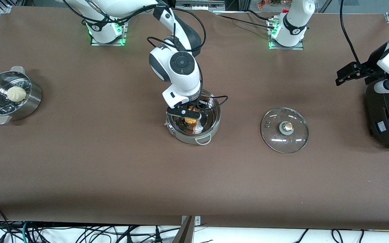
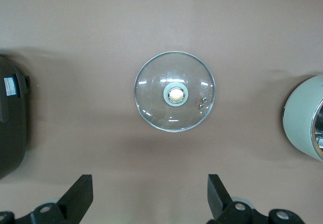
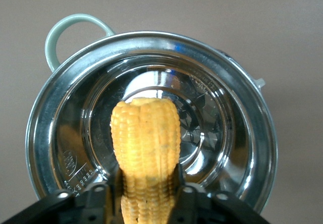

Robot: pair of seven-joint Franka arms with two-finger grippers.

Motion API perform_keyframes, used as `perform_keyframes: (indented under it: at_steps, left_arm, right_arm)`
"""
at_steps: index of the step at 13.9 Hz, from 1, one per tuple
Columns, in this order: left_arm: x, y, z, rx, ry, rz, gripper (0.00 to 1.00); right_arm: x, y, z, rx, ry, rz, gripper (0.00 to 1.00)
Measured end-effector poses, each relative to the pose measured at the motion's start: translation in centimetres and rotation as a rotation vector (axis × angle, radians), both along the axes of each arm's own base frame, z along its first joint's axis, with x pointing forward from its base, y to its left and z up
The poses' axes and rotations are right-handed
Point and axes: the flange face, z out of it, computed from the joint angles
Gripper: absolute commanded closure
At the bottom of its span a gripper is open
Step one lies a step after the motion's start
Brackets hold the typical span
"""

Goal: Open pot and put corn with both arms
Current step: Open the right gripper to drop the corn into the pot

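The steel pot [image 1: 214, 125] stands open in the middle of the table; its inside shows in the right wrist view [image 3: 50, 128]. My right gripper [image 1: 189, 115] is opening to let go of the yellow corn [image 1: 190, 120] over the pot's opening, just inside the rim. In the right wrist view the corn [image 3: 145, 138] sticks out between the fingers of the right gripper [image 3: 146, 186]. The glass lid [image 1: 272, 135] lies flat on the table beside the pot, toward the left arm's end. My left gripper [image 1: 348, 73] is open and empty, high over the black cooker's edge; the left wrist view [image 2: 150, 186] looks down on the lid [image 2: 156, 103].
A perforated steamer bowl [image 1: 34, 101] with a white bun [image 1: 16, 93] stands at the right arm's end of the table. The big black cooker [image 1: 388, 114] stands at the left arm's end and shows in the left wrist view [image 2: 10, 128].
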Motion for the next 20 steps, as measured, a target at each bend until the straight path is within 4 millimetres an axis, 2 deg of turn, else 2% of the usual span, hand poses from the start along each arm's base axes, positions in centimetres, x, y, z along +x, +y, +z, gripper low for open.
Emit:
perform_keyframes:
  at_steps: [4, 8, 12, 14, 16, 18, 20]
  left_arm:
    - [0.0, 0.2, 0.0, 0.000, 0.000, 0.003, 0.00]
    - [0.0, 0.2, 0.0, 0.000, 0.000, 0.002, 0.00]
    - [0.0, 0.2, 0.0, 0.000, 0.000, 0.001, 0.00]
    - [0.0, 0.3, 0.0, 0.000, 0.000, 0.000, 0.00]
    - [0.0, 0.3, 0.0, 0.000, 0.000, 0.000, 0.00]
    - [0.0, 0.3, 0.0, 0.000, 0.000, -0.001, 0.00]
    - [0.0, 0.3, 0.0, 0.000, 0.000, -0.001, 0.00]
  right_arm:
    - [0.6, -0.6, 0.3, 0.000, -0.004, -0.009, 0.09]
    - [1.5, -1.8, 0.7, -0.024, 0.017, -0.022, 0.09]
    - [3.5, -4.9, 2.3, -0.046, 0.039, 0.009, 0.09]
    - [4.9, -8.0, 4.2, -0.064, 0.062, 0.075, 0.09]
    - [6.2, -12.2, 6.5, -0.090, 0.110, 0.152, 0.09]
    - [7.3, -17.3, 10.0, -0.094, 0.145, 0.210, 0.09]
    - [7.7, -23.7, 13.9, -0.081, 0.164, 0.261, 0.09]
